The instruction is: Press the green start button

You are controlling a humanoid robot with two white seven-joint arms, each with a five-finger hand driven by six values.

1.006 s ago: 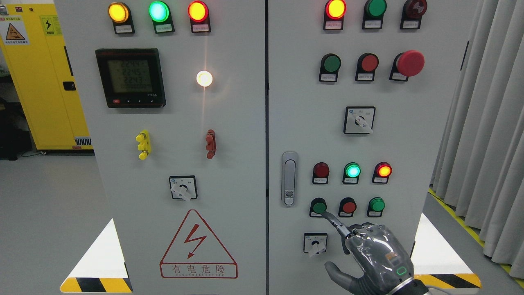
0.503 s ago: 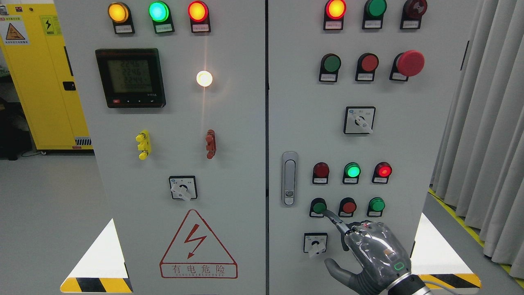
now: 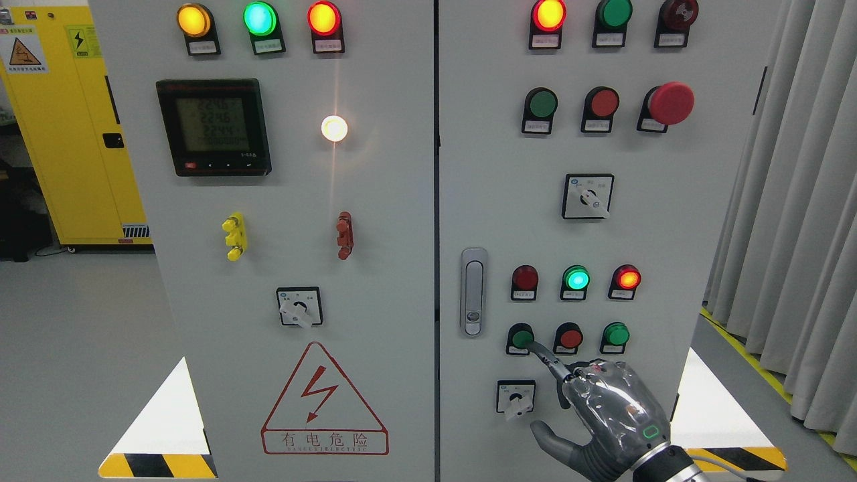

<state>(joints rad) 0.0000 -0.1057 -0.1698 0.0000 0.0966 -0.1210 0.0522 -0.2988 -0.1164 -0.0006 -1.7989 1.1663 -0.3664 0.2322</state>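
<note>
Backdrop: grey control cabinet (image 3: 375, 201) fills my view, yellow cabinet (image 3: 73, 134) behind its left edge, grey curtain (image 3: 797, 201) off its right side.
Landmark: door handle (image 3: 474, 292) on the cabinet's right door.
Green start button (image 3: 521, 339): just right of the door handle and a little lower, first in a row of three buttons; red button (image 3: 570, 338) next to it, second green button (image 3: 616, 334) beyond that.
Right hand (image 3: 612, 408): I see it coming in from the bottom right, below and right of the door handle. Index finger (image 3: 550, 361) stretched out, tip touching the green start button's lower right edge. Other fingers curled back to the palm, thumb (image 3: 552, 445) sticking out left; grasping nothing.
Lamps above button row: dark red lamp (image 3: 525, 277), lit green lamp (image 3: 576, 278), lit red lamp (image 3: 627, 277), all right of the door handle.
Selector switch (image 3: 516, 397): below the green start button, just left of the right hand.
Left hand: I can't see it.
</note>
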